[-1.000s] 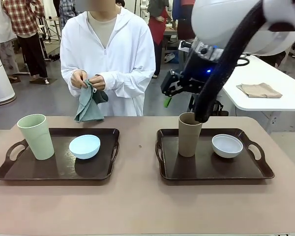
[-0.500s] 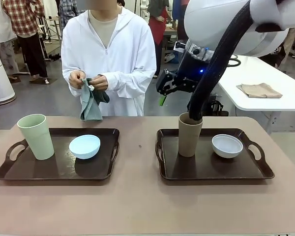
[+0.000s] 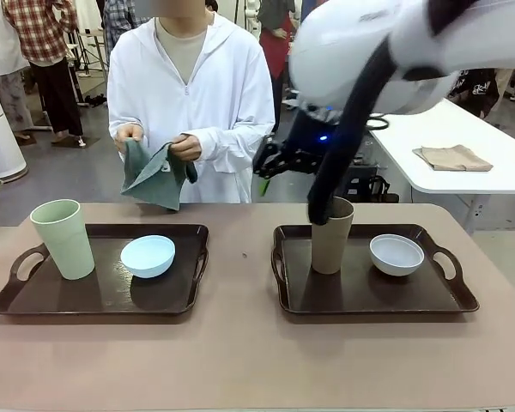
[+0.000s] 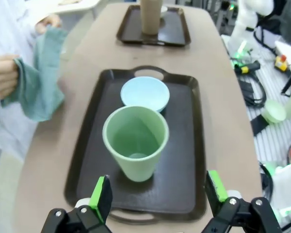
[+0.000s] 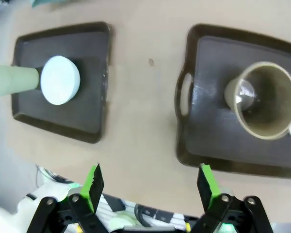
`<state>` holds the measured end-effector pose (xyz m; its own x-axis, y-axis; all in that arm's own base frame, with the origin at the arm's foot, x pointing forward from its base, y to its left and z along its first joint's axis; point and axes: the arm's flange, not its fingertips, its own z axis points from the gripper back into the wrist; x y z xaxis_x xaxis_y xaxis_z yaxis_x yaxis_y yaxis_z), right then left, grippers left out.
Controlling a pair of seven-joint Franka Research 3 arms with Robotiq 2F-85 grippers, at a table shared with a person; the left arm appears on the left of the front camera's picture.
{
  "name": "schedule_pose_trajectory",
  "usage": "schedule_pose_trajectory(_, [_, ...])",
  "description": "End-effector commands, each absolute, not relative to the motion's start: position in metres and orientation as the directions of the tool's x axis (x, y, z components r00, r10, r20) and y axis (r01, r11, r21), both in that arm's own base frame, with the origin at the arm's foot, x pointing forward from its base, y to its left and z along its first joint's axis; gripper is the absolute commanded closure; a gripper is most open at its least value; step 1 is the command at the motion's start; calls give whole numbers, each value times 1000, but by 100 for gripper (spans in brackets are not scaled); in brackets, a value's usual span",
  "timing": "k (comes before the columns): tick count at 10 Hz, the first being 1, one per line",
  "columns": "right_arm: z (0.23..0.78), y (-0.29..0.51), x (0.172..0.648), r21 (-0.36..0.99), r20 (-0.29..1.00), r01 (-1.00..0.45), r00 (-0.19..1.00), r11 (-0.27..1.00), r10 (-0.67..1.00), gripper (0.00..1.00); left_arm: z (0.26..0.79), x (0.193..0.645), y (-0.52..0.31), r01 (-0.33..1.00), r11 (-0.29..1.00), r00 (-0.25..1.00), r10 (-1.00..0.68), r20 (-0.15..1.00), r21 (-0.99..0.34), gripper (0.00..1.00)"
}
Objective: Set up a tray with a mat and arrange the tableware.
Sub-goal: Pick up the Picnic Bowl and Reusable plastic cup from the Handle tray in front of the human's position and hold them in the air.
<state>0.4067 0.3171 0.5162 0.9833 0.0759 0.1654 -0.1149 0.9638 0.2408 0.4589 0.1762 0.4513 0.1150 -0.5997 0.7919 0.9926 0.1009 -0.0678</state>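
Item 1, left gripper [image 4: 158, 191]: I read its jaws as spread and empty, raised off the handle end of the left tray [image 3: 94, 296]. Item 2, pale green cup [image 3: 63, 238]: upright on the left tray, at its left end. Item 3, light blue bowl [image 3: 148, 255]: on the same tray, right of the cup and apart from it. Item 4, right tray [image 3: 360, 296]: beside the left tray, with a strip of bare table [image 3: 240, 360] between them. It carries the brown cup [image 3: 330, 240] at the end nearer the left tray and the whitish bowl [image 3: 396, 254] at the farther end. Item 5, right gripper [image 5: 148, 182]: I log its jaws as wide apart with nothing held, aloft and looking down on both trays. Item 6, green cloth [image 3: 154, 176]: held in both of the person's hands beyond the left tray's far edge, off the table.
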Motion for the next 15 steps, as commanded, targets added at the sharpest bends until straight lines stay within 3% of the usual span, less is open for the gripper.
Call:
schedule_pose_trajectory(1, [511,374,432,205,162,-130,982,970,97,0,433,486,193,998,49,51,-561,826,-28,0])
schedule_pose_trajectory(7, [469,446,459,199,92,-163,985,966,147,0,382,505,205,999,-24,23,-465,885,-39,0])
schedule_pose_trajectory(11, [452,488,468,163,78,-177,983,971,166,0,341,505,197,1000,10,-3,-456,890,8,0])
schedule_pose_trajectory(15, [446,482,462,194,73,-202,979,960,192,0,331,508,198,999,1,35,-468,883,-39,0])
